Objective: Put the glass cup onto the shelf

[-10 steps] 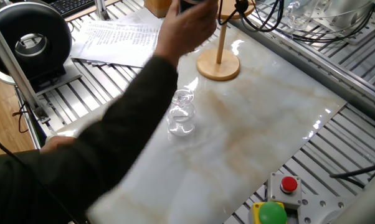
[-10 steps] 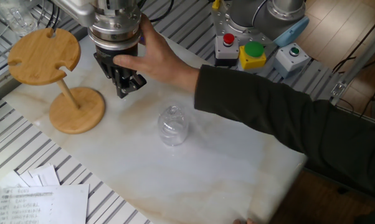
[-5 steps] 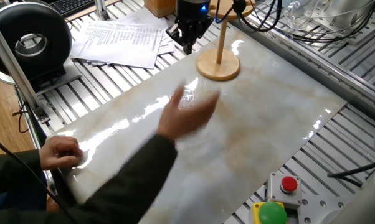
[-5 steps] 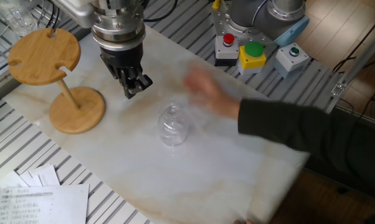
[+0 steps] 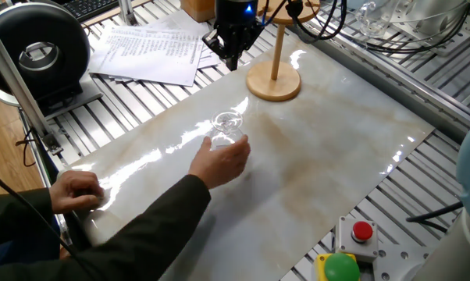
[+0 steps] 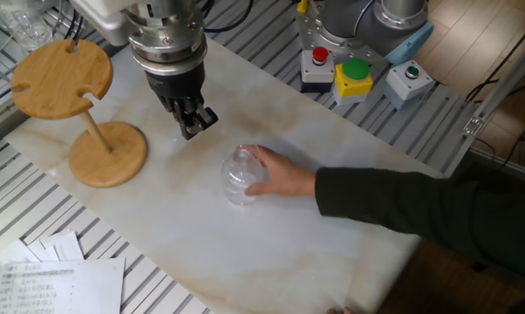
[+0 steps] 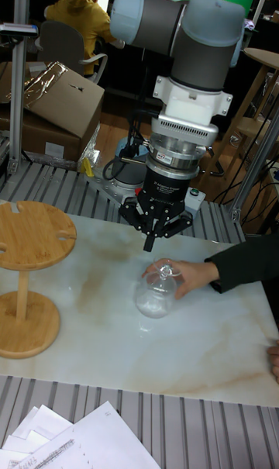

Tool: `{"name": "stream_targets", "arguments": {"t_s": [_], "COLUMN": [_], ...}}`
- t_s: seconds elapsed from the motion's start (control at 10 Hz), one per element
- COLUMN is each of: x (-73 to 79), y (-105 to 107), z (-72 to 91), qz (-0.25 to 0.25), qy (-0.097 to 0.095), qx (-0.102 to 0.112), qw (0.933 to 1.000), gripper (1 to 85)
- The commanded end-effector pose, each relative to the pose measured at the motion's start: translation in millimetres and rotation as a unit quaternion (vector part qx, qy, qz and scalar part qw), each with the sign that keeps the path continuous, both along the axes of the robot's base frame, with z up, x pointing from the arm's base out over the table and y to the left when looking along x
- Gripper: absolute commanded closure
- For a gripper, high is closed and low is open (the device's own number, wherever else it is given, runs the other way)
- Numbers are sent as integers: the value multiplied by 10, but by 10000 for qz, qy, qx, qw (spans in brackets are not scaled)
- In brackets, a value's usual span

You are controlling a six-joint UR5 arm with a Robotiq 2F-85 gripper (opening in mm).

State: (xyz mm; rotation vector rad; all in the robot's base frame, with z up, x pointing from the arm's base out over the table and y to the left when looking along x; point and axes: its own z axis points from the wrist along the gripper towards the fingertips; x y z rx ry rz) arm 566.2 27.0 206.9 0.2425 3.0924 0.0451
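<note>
The glass cup (image 6: 242, 174) is hard to read: clear, colourless, with a rounded bowl, it shows mostly as glints against the pale marbled slab (image 6: 332, 218), and a person's hand (image 6: 280, 180) wraps its far side in the other fixed view. It stands near the middle of the slab, apparently foot upward, though that is not certain. In one fixed view the shelf (image 5: 275, 74) is cut off at the top edge, leaving the round wooden base, thin dowel and part of the slotted top disc; the disc appears more fully in the other views. The shelf sits toward one end of the slab, well apart from the cup. The gripper (image 7: 152, 233) hangs above the slab between shelf and cup, its dark fingers drawn together, holding and touching nothing. A second hand (image 5: 77, 191) rests at the slab's near edge.
</note>
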Motion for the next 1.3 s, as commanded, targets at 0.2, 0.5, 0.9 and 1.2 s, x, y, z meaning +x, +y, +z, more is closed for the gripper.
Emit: {"name": "stream_targets", "arguments": {"t_s": [0.2,0.5,0.9,1.2], "x": [57,13,-18,22], "y": [-80,-16,-88,3], "z": [23,21,20,22], "qz": [149,226,3,837], "qy": [-73,9,72,-23], "qx": [-209,-88,-217,-75], "qw": [9996,9997,9997,9965], "gripper": [843,843,843,843]}}
